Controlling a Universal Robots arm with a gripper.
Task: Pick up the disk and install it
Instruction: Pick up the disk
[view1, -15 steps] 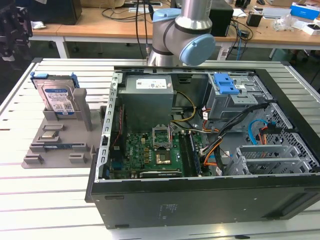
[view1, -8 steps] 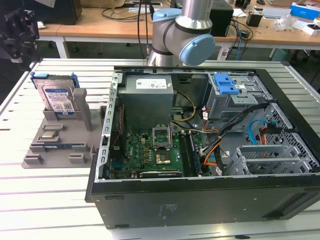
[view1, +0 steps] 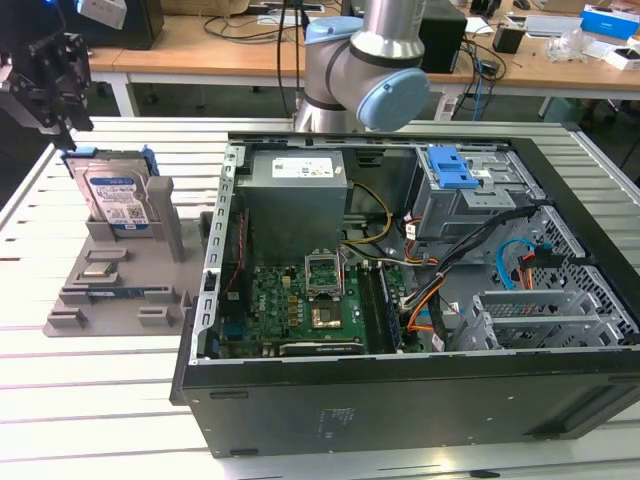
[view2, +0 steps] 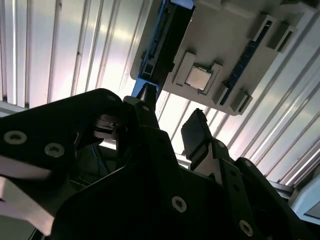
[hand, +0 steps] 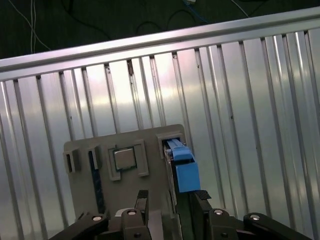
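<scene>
The fingers (hand: 142, 200) stand apart with nothing between them, and the gripper (hand: 171, 196) hangs just above the disk (hand: 182, 170), apparently clear of it. In the first wrist view the blue rail on the drive's upper edge lies roughly in line with the gap, a little toward one finger. The disk (view1: 115, 195) stands upright on its edge in a slot of the grey holder (view1: 130, 270), at the exterior view's left. The same holder carries a square processor chip (hand: 124, 159) in a pocket just beside the drive, and a dark memory stick (hand: 97, 180) further along. I judge this to be the approach for the pick: nothing is gripped and the drive is fully seated. A clean grasp here calls for centring the gap over the thin edge and closing on the flat faces without knocking the chip. The drive's face bears a blue-and-white label with barcode print, too fine to make out. The holder rests on the ribbed metal tabletop (view1: 100, 400). Right beside the holder, across the exterior view's centre and right, lies the open computer case (view1: 400, 410), with a grey power supply (view1: 295, 200) bearing a white label and a blue bracket (view1: 450, 170) at its drive bay.
</scene>
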